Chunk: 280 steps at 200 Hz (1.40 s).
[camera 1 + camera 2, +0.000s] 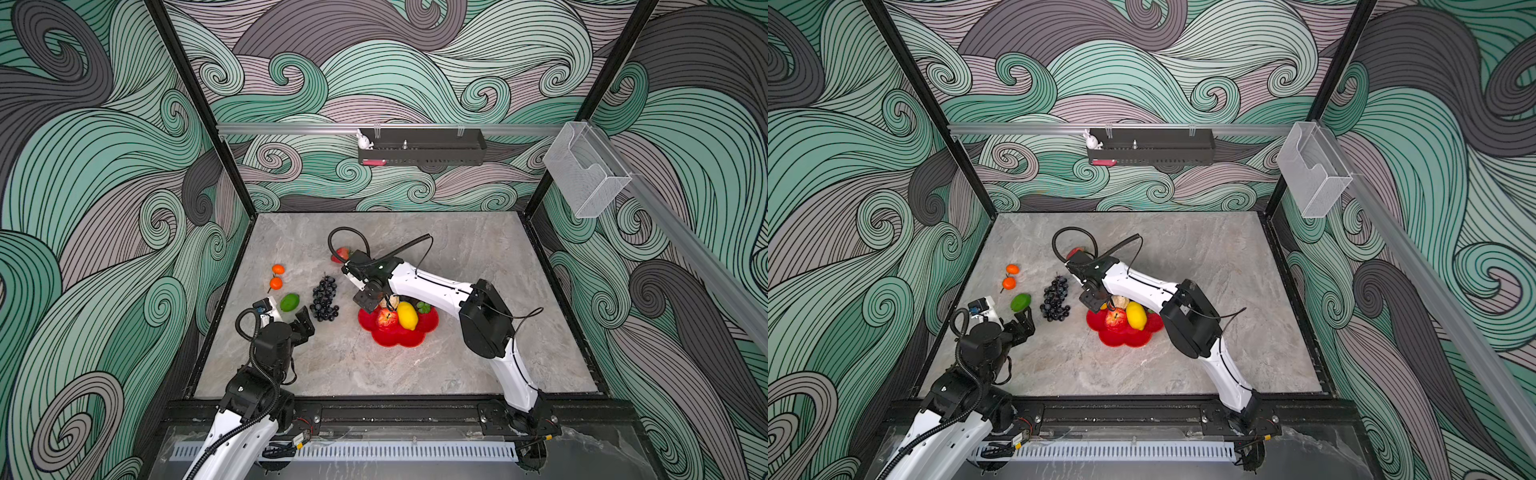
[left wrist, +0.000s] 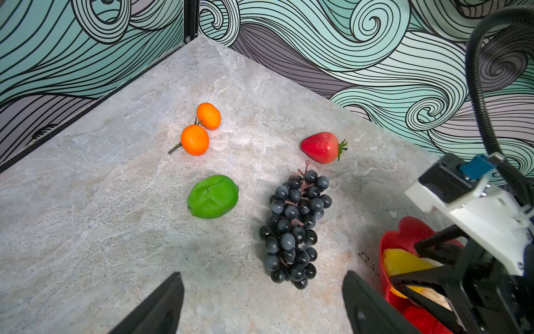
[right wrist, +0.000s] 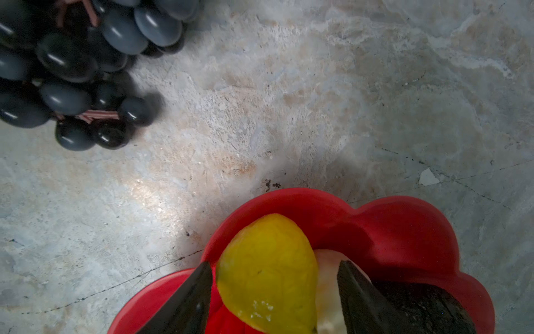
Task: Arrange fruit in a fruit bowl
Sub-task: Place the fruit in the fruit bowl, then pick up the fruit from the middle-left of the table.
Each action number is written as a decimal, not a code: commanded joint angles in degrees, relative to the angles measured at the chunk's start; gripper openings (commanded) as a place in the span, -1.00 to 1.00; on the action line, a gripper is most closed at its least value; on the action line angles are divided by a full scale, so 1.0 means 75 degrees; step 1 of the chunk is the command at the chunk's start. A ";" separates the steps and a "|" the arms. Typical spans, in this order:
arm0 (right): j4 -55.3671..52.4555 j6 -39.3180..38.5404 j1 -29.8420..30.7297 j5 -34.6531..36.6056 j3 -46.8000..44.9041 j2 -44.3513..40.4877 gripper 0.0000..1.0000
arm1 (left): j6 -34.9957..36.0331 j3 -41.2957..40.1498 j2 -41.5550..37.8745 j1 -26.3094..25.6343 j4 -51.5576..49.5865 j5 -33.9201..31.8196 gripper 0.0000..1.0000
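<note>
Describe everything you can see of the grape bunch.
The grape bunch is a long cluster of glossy, dark blue-black, plastic-looking grapes on a pinkish-brown stem. It lies flat on the grey table, stem end toward the back wall, between the lime and the red bowl, touching neither. Nothing holds it.

Two white-and-black robot arms rise from the near edge of a tabletop. The left arm is folded close to its base. The left gripper hangs over the left side of the tabletop, angled downward, with its black fingers spread wide. The right arm leans up to a black elbow, then stretches leftward toward the middle. Its wrist bends down and the right gripper points at the tabletop, fingers parted.
</note>
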 commanded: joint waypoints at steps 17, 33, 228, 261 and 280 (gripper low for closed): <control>-0.0377 -0.0108 0.0035 0.0033 0.0415 -0.0367 0.48 | 0.0148 -0.0014 0.0317 0.0034 0.0323 -0.0143 0.76; -0.0474 0.0033 0.0013 0.0307 0.0429 -0.0649 0.70 | 0.0179 0.0035 0.0560 0.0035 0.0432 -0.0028 0.75; 0.4384 0.2118 -0.0268 -0.0023 -0.8637 -0.9633 0.75 | -0.0460 0.4180 0.8287 0.1751 0.0157 0.0010 0.90; 0.4617 0.2432 -0.0274 -0.0183 -0.9403 -1.0135 0.75 | -0.0235 0.4921 0.9532 0.2683 -0.0227 0.1627 0.90; 0.4615 0.2401 -0.0280 -0.0198 -0.9633 -1.0238 0.75 | -0.0153 0.5094 1.0077 0.2815 -0.0165 0.2121 0.89</control>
